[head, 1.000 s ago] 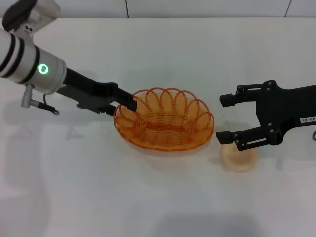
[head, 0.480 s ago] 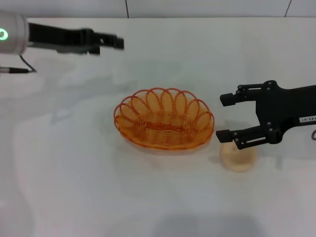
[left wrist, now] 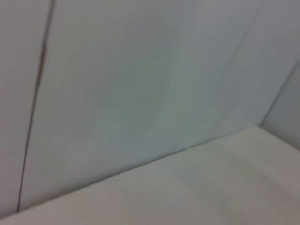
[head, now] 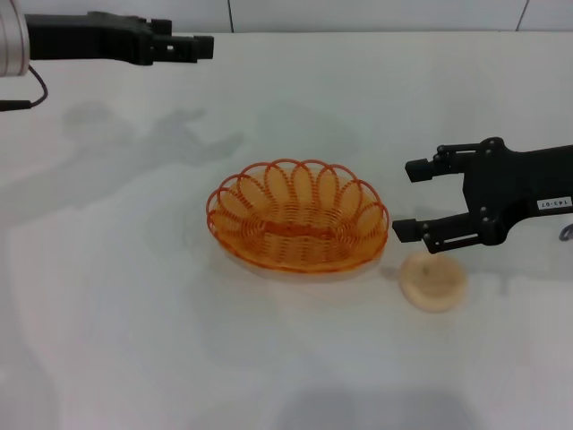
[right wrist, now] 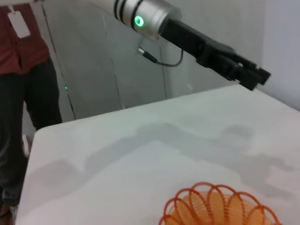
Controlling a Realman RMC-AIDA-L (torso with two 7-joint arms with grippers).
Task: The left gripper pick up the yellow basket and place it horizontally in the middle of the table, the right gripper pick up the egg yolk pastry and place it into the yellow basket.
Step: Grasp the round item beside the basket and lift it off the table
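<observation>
Basket's down: the yellow basket [head: 298, 229] sits lengthwise mid-surface, nothing in it. My left gripper [head: 195, 45] hangs high at the far left edge, well apart from it, jaws open and empty. Now the pastry half. The right gripper [head: 423, 199] hovers just above and behind the egg yolk pastry [head: 433, 280], jaws spread wide, not touching it. Pick and drop-in are left, I reckon.

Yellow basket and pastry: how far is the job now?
Done: the yellow basket lies mid-table, empty; the left end effector is far off, raised. In hand: the open right end effector hovers beside the egg yolk pastry. Left: grasping it, placing it in the basket.
</observation>
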